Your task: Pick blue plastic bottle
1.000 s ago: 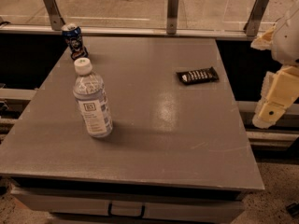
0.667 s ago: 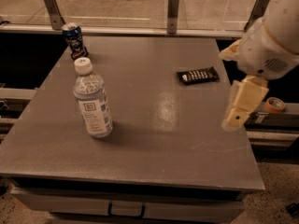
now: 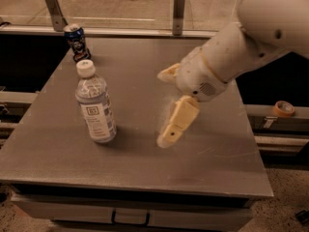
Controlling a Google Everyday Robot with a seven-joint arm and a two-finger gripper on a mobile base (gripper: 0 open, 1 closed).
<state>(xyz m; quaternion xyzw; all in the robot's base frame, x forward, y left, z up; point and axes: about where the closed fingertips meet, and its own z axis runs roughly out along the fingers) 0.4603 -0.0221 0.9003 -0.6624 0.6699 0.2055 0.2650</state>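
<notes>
The blue plastic bottle (image 3: 95, 105) is a clear water bottle with a white cap and a pale label with a small square logo. It stands upright on the left part of the grey table (image 3: 135, 163). My gripper (image 3: 163, 108) hangs over the middle of the table, to the right of the bottle and apart from it. Its two cream fingers are spread wide and hold nothing. The white arm (image 3: 251, 37) reaches in from the upper right.
A short dark-blue soda can (image 3: 76, 42) stands at the table's far left corner, behind the bottle. A roll of tape (image 3: 283, 108) lies on a rail to the right. Metal railing posts (image 3: 179, 11) stand behind the table. A drawer handle (image 3: 129, 218) sits below the front edge.
The arm has swung in from the right edge to over the middle of the table, closer to the bottle. It now hides the flat black object. The bottle and can have not moved.
</notes>
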